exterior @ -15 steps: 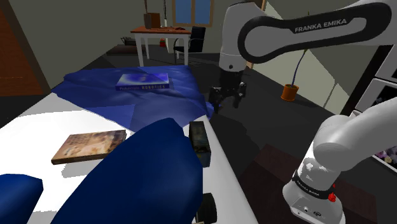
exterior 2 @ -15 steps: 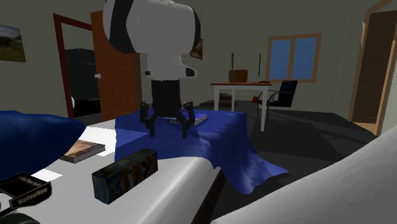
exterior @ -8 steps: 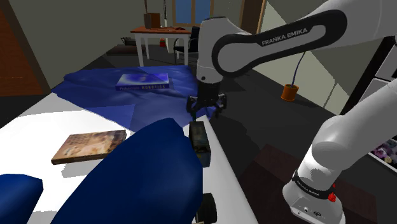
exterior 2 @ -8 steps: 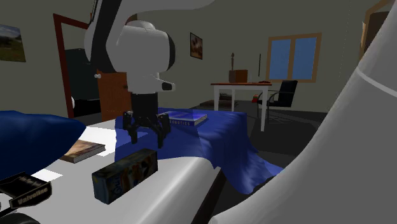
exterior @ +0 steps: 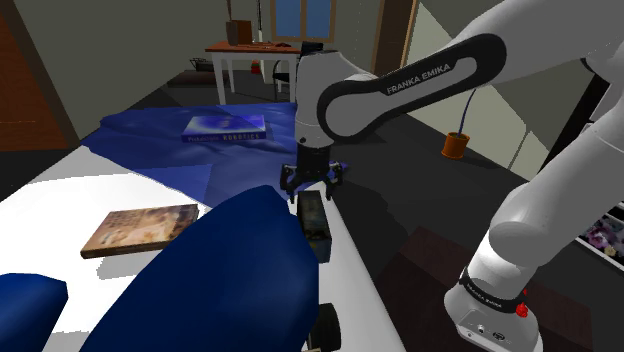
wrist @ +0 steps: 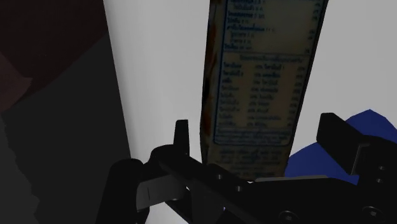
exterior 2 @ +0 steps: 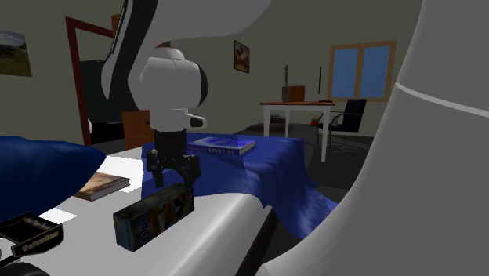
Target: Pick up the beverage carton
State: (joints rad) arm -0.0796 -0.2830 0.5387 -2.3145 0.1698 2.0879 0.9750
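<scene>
The gripper [exterior: 311, 190] has swung down and now hovers just above the beverage carton [exterior: 316, 225], which lies flat at its 6 o'clock near the white surface's [exterior: 60, 200] edge. Its fingers are spread wide and hold nothing, so you are aligned to descend.
</scene>
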